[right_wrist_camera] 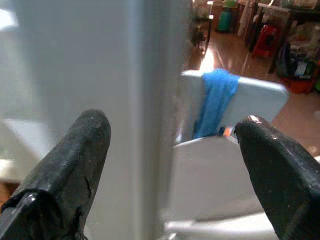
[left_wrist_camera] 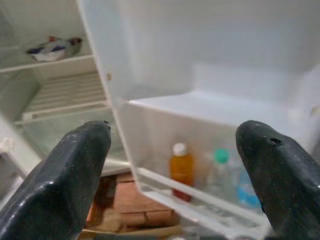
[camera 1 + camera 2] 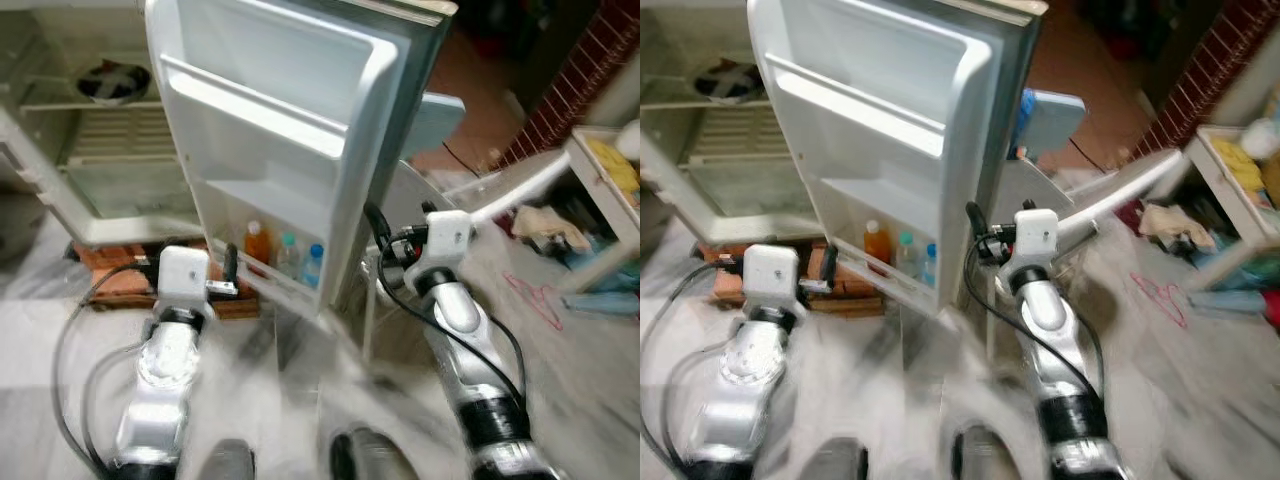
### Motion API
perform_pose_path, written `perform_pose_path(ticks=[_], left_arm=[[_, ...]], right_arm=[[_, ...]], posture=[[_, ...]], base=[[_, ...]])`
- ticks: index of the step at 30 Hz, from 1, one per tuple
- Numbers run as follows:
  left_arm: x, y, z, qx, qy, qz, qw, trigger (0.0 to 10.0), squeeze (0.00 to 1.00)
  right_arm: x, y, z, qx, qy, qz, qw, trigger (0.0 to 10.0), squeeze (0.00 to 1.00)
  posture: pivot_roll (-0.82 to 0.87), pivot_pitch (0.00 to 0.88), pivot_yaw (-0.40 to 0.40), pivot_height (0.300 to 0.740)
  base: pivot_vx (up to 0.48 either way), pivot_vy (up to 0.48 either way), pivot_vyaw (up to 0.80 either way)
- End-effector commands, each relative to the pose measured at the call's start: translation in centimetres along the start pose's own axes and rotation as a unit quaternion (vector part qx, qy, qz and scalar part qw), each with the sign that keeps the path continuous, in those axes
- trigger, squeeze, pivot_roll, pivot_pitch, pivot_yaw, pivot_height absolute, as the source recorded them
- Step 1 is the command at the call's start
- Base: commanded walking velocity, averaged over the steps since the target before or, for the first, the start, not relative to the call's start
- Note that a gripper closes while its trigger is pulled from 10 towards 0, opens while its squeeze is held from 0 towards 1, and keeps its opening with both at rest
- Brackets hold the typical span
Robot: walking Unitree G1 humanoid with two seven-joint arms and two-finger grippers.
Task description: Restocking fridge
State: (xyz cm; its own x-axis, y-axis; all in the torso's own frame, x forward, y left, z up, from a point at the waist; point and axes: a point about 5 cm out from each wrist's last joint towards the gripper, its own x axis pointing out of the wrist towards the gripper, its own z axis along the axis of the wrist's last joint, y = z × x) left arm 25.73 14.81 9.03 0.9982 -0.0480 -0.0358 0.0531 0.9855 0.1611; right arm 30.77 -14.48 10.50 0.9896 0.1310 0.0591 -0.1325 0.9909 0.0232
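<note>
The fridge door (image 3: 300, 150) stood swung wide open, its inner side facing the robot, and three bottles sat upright in its lowest door shelf (image 3: 285, 290): an orange bottle (image 3: 257, 245), a green-capped clear bottle (image 3: 288, 255) and a blue-capped bottle (image 3: 313, 264), side by side in a row. The left gripper (image 3: 229, 268) hovered just in front of that shelf, low and on the fridge-interior side of the door, with its black fingers (image 2: 65, 175) spread wide and nothing between them. Along its own line of sight, the orange bottle (image 2: 181, 170) lay ahead between the two fingertips, its long axis upright, with the other two bottles just beside it.

The right gripper (image 3: 378, 235) sat at the door's outer edge, fingers (image 1: 70, 165) likewise wide apart and empty; the edge of the door (image 1: 150, 100) ran between them without either finger visibly touching it. Past it showed a blue cloth (image 1: 214, 102) draped over a pale panel.

So the left arm was the nearer one to the bottles, facing the shelf almost head-on, while the right was placed to steady or swing the door. Neither gripper carried anything to restock, and the fridge interior (image 3: 110, 140) held a dark bowl (image 3: 113, 83) on its upper rack. The head views were blurred, so contact could not be judged finely.
</note>
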Motion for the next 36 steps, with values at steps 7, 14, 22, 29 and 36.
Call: perform_pose_path(ticks=[7,14,22,29,36], left_arm=[[-0.1,0.4,-0.1,0.009,0.004,0.007,1.000,10.0,0.00],[-0.3,0.7,-0.3,-0.014,0.017,0.020,1.000,10.0,0.00],[-1.4,1.6,-0.9,-0.021,0.047,0.046,0.998,10.0,0.00],[-5.5,4.0,-4.0,0.022,0.134,0.051,0.989,10.0,0.00],[-6.2,4.0,-4.9,0.024,0.163,0.037,0.986,10.0,0.00]], right_arm=[[0.4,0.4,0.7,0.020,-0.017,0.010,1.000,10.0,0.00],[1.3,0.4,1.7,-0.008,-0.041,0.027,0.999,10.0,0.00],[2.1,-0.2,2.5,-0.011,-0.055,0.013,0.998,10.0,0.00],[3.3,-1.7,3.5,-0.025,-0.069,-0.018,0.997,10.0,0.00],[4.2,-2.5,4.1,-0.034,-0.067,-0.062,0.995,10.0,0.00]], posture=[[0.08,0.123,-0.065,0.740],[0.10,0.120,-0.065,0.740],[0.11,0.118,-0.060,0.740],[0.14,0.133,-0.064,0.740],[0.16,0.135,-0.071,0.740]], base=[[0.149,-0.266,0.07],[0.000,0.000,0.21],[0.000,0.000,0.77],[0.000,0.000,0.77],[0.000,0.000,0.28]])
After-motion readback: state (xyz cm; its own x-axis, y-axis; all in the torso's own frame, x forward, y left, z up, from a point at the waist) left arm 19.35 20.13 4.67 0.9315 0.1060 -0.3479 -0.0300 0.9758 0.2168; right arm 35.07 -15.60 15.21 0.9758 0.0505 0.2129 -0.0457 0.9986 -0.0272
